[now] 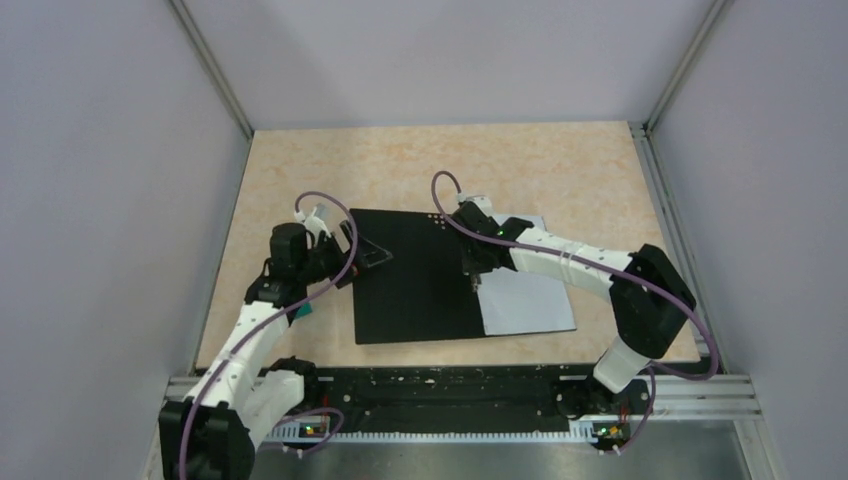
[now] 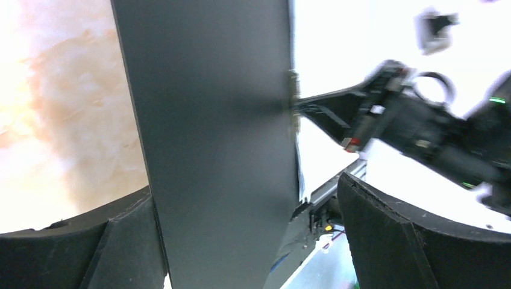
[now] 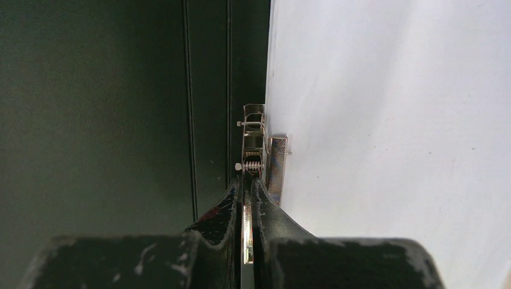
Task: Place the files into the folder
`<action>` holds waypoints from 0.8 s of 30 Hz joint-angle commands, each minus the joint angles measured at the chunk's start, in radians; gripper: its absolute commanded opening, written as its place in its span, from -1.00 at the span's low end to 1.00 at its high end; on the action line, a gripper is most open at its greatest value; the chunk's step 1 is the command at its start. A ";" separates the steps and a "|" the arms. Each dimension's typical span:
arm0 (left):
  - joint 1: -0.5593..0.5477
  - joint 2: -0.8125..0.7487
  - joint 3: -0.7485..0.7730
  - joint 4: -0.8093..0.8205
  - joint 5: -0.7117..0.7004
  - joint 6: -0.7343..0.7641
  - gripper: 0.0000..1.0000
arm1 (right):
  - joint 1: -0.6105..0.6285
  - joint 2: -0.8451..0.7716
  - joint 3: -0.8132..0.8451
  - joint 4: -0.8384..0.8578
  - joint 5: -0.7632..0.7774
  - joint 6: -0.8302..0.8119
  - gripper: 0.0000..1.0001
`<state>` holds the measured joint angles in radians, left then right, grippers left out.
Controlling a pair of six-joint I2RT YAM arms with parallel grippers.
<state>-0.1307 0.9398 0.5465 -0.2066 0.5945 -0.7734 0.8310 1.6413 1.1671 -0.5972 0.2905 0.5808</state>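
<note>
At the left, the left gripper (image 1: 352, 250) stands wide open, with the left cover's outer edge between its jaws but not gripped. The folder (image 1: 415, 290) lies opened between the arms, black faces up, its spine running from far to near. The covers look stiff and light, best taken at a free edge. On the spine, the right gripper (image 3: 246, 191) is clenched on the metal clip (image 3: 253, 139), probably springy. At the right the files (image 1: 530, 305), thin and floppy, cover the right half, long side along the spine.
</note>
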 commanded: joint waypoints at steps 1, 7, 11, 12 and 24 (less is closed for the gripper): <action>-0.002 -0.093 0.068 -0.007 0.065 -0.031 0.96 | 0.024 0.024 -0.022 0.169 -0.094 0.074 -1.00; -0.009 -0.100 0.121 -0.038 0.084 -0.038 0.96 | 0.070 0.102 -0.018 0.291 -0.154 0.181 -1.00; -0.019 -0.089 0.176 -0.088 0.070 -0.016 0.96 | 0.091 0.145 -0.007 0.364 -0.178 0.246 -1.00; -0.022 -0.085 0.190 -0.099 0.066 -0.012 0.96 | 0.092 0.156 -0.007 0.381 -0.187 0.260 -1.00; -0.057 -0.024 0.338 -0.226 0.059 0.042 0.96 | 0.089 0.098 0.017 0.391 -0.210 0.269 -0.16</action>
<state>-0.1684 0.9062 0.8200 -0.4225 0.6361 -0.7547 0.9142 1.8290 1.1351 -0.2382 0.0814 0.8490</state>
